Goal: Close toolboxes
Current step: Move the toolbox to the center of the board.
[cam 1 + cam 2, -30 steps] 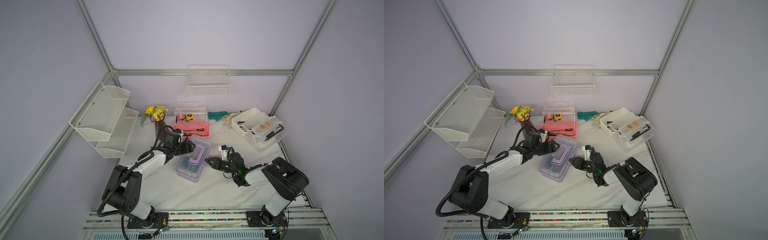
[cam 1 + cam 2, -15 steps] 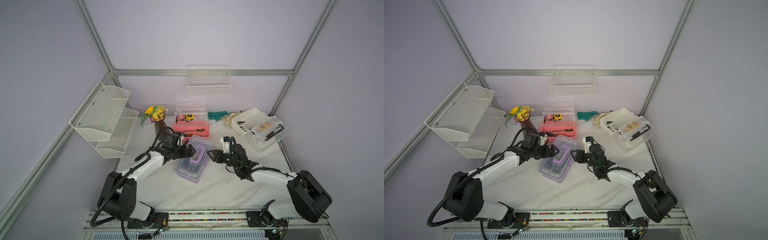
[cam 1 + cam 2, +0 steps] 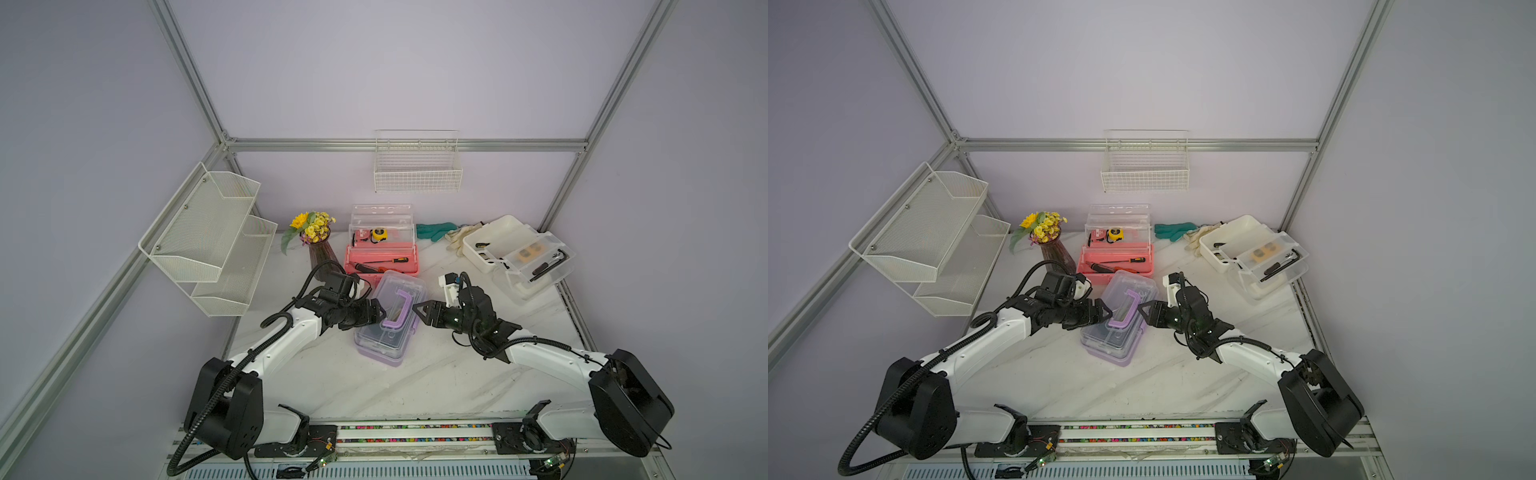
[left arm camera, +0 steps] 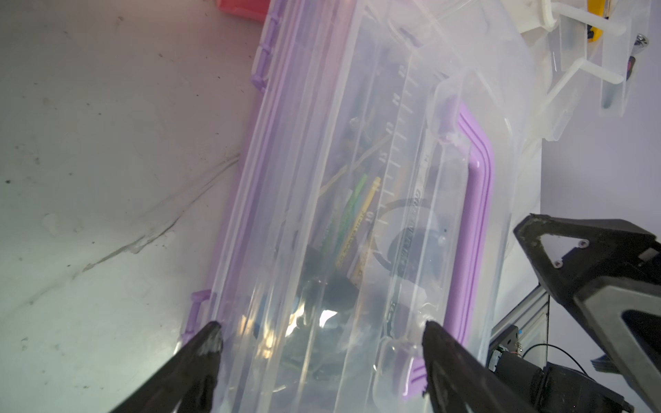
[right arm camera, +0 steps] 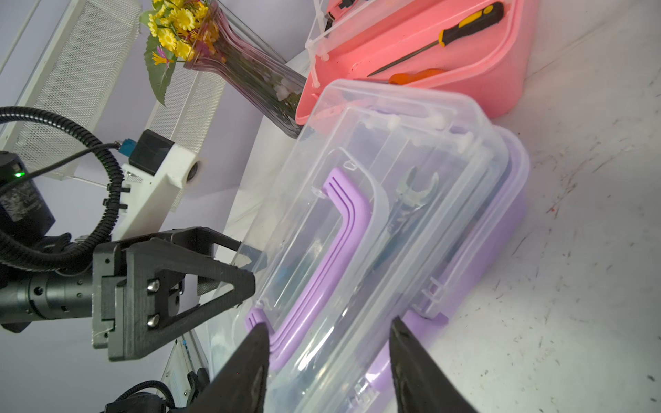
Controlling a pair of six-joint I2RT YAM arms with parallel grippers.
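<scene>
Between the end effectors [image 3: 377, 314] [image 3: 417, 311], purple toolbox [image 3: 384, 345].

1. The purple toolbox [image 3: 384, 359] sits in the middle of the desk [image 3: 415, 382], turned a bit sideways. Its clear lid is down, and its purple handle [image 3: 404, 311] lies flat on top.
2. The pink toolbox [image 3: 382, 266] is just behind it, with its lid standing up open.
3. The white toolbox [image 3: 494, 232], the biggest, lies open in the back right corner.

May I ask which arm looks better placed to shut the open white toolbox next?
Right, most likely. The white toolbox lies open at the far corner on the right arm's side, so the right gripper is nearer; the left gripper would have to cross the purple toolbox.
</scene>
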